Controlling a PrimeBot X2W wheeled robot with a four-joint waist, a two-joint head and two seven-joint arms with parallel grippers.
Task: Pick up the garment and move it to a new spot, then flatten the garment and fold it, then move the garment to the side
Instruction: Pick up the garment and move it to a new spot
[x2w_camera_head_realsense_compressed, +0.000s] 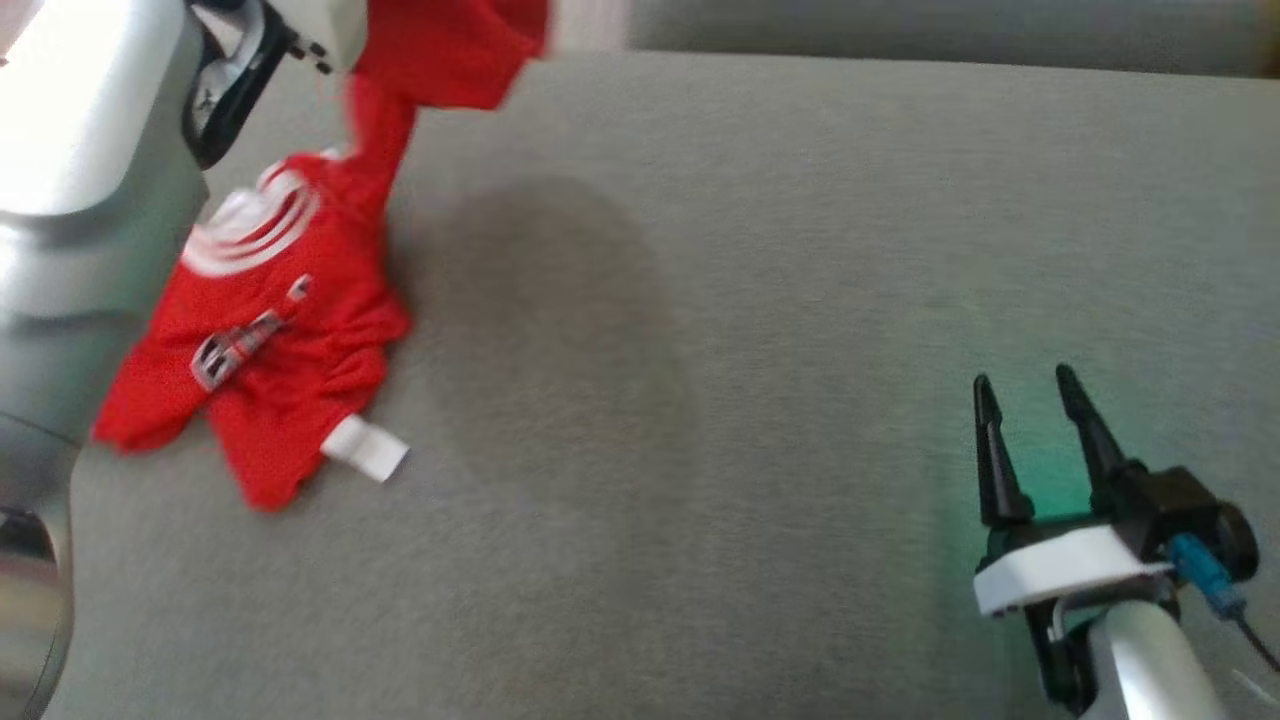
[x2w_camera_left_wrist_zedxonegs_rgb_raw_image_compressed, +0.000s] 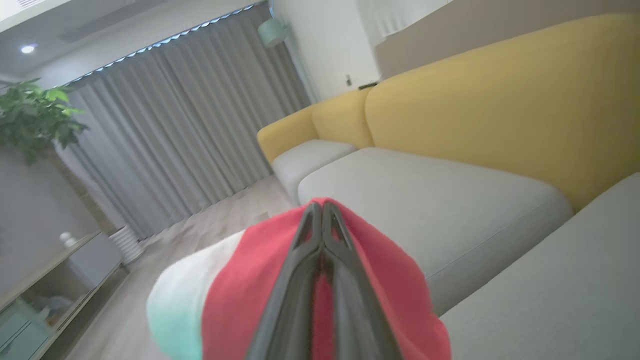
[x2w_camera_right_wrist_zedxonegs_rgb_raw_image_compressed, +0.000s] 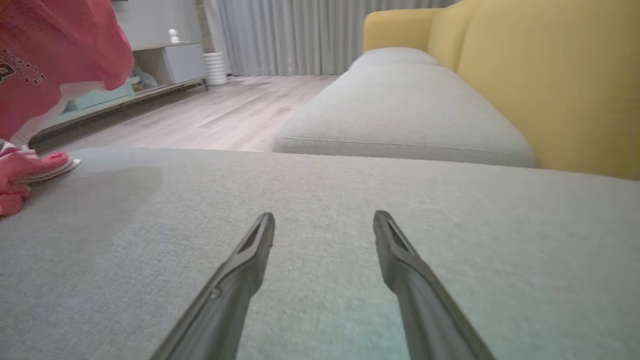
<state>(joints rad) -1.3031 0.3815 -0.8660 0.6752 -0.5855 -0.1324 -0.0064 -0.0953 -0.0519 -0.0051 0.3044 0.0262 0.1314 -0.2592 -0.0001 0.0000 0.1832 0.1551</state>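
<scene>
**Garment half-lifted on your left**

Your red garment (x2w_camera_head_realsense_compressed: 270, 340) lies crumpled at the left of the grey cushion (x2w_camera_head_realsense_compressed: 760, 330), with white collar stripes and a white tag showing. One end rises off the cushion toward the top left. Your left gripper (x2w_camera_left_wrist_zedxonegs_rgb_raw_image_compressed: 322, 206) has its jaws pressed together on that raised red cloth, which drapes to either side of the fingers. Your right gripper (x2w_camera_head_realsense_compressed: 1028, 385) sits over bare cushion at the lower right, well apart from the garment — jaws spread wide, nothing between them. A yellow backrest (x2w_camera_left_wrist_zedxonegs_rgb_raw_image_compressed: 500, 95) stands beyond the cushions.
</scene>
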